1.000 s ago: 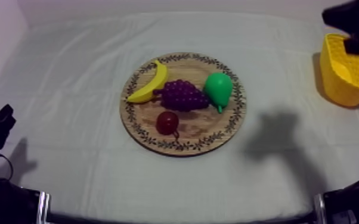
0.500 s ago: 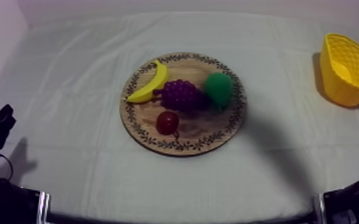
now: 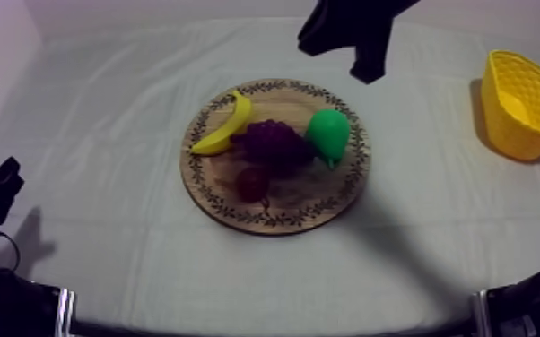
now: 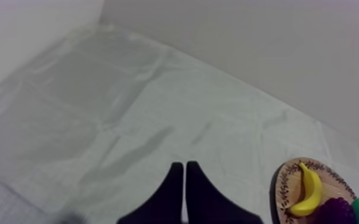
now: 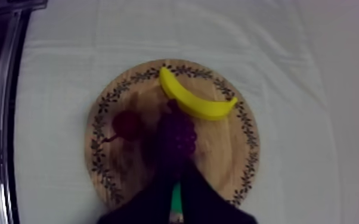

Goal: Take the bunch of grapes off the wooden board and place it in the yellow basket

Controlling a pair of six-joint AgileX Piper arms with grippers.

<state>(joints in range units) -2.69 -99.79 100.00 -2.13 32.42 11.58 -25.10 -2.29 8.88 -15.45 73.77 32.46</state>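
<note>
The tabletop (image 3: 103,134) carried the wooden board (image 3: 278,220) at its centre. The yellow basket (image 3: 507,125) stood well apart, at the right edge. The bunch of grapes (image 3: 274,142) lay on the board between the banana (image 3: 224,125) and the pear (image 3: 329,134), not yet lifted. The right tool (image 3: 368,70) hung above the board's far side, its fingers narrowly apart and gripping nothing. The left tool (image 4: 183,173) sat low at its own side, fingers together.

Judgement: the approach to the grapes was in hand. The next move called for a wider opening and a descent over the grapes, clear of the pear and banana.
</note>
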